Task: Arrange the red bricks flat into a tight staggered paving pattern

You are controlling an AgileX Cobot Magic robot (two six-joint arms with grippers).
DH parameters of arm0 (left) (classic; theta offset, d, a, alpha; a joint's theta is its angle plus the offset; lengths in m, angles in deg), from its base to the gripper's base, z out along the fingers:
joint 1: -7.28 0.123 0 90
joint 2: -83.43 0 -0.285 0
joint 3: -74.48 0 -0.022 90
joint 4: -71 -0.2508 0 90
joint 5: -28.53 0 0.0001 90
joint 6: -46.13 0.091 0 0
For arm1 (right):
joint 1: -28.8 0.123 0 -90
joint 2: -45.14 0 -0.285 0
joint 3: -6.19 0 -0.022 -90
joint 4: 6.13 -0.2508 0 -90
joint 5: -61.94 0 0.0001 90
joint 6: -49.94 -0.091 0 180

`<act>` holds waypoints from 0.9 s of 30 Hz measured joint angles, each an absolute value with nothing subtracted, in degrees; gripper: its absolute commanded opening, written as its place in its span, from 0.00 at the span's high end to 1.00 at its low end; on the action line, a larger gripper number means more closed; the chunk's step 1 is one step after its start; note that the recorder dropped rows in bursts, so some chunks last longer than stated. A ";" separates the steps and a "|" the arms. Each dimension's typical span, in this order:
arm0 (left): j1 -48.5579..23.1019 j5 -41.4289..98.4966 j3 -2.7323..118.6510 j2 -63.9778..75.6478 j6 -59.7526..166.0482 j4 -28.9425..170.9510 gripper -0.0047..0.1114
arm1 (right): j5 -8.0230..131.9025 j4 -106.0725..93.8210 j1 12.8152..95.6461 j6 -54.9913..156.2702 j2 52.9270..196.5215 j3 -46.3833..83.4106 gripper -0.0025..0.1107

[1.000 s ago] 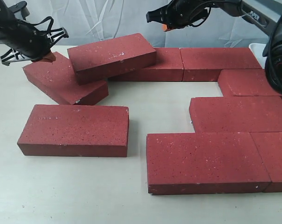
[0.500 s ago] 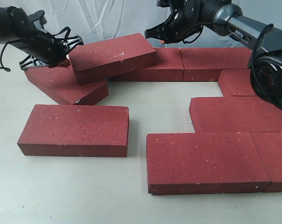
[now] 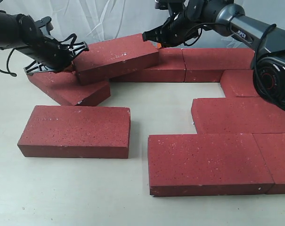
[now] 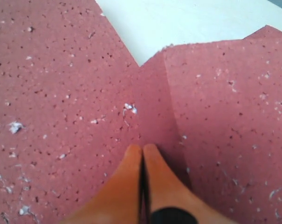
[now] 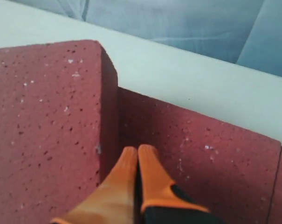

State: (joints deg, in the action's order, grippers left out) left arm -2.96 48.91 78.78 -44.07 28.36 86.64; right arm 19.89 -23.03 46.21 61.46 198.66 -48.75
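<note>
**A:** What has moved in the last second?

**B:** Both arms. The left claw [image 3: 70, 59] was out toward the left edge of the surface [image 3: 62, 188], over the angled brick [image 3: 69, 89]. Now it sits against the left end of the propped brick [image 3: 115, 57]. The right claw [image 3: 148, 36] was hanging above the back row and has dropped to that brick's far right corner.

**A:** Is either one holding anything?

**B:** No. Each claw has its fingers pressed together with nothing between them. The wrist views show the tips nosed into seams. The left is at the joint where the propped brick lies over the angled one. The right is in the corner where it meets the back-row brick [image 3: 168, 66] that it rests on.

**A:** And the brick itself?

**B:** It's near the far edge, left of the middle, tilted and bridging those two bricks. It may have slid a little to the right, but the change is too slight to be sure.

**A:** So what does that mean for the task?

**B:** My reading is that they're bracketing it to push or lever it off the stack, not to lift it. It isn't flat yet. The laid bricks [image 3: 208, 162] fill the near right corner, with a bare pocket beside them toward the middle. The loose brick [image 3: 76, 129] lies flat on its own toward the near left.
</note>
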 measured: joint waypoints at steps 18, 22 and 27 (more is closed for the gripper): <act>-2.96 51.01 79.97 -44.10 33.63 87.56 0.96 | 10.22 -27.47 46.01 68.37 197.47 -49.06 0.98; -2.96 52.60 80.48 -43.21 34.40 87.33 0.96 | 6.25 -27.36 45.76 68.37 195.29 -49.06 0.98; -2.96 55.70 80.59 -40.37 34.53 86.95 0.96 | 1.02 -27.24 45.68 68.48 192.03 -49.06 0.98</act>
